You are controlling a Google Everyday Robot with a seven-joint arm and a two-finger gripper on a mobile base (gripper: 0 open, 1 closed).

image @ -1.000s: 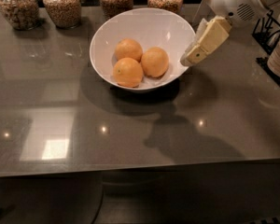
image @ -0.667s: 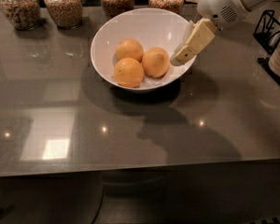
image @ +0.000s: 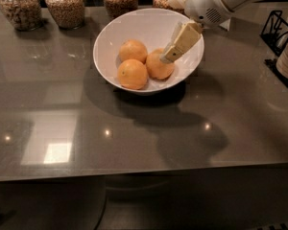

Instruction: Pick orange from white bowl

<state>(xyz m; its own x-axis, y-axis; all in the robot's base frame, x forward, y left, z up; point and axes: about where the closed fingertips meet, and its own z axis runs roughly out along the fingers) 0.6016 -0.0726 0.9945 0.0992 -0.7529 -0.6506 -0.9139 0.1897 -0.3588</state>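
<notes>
- One camera, set high over the table's (image: 134,143) near edge, tilted down, facing the jars (image: 65,6) at the back.
- Fairly near; the white bowl (image: 105,42) sits upper centre, with the gripper (image: 169,56) inside its right half.

Orange (image: 156,69) in white bowl (image: 109,38), by claw (image: 167,58)

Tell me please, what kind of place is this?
Probably a kitchen or pantry counter: glass jars of grains stand at the back, a white bowl holds oranges, and the gripper hangs over the right-hand orange.
</notes>
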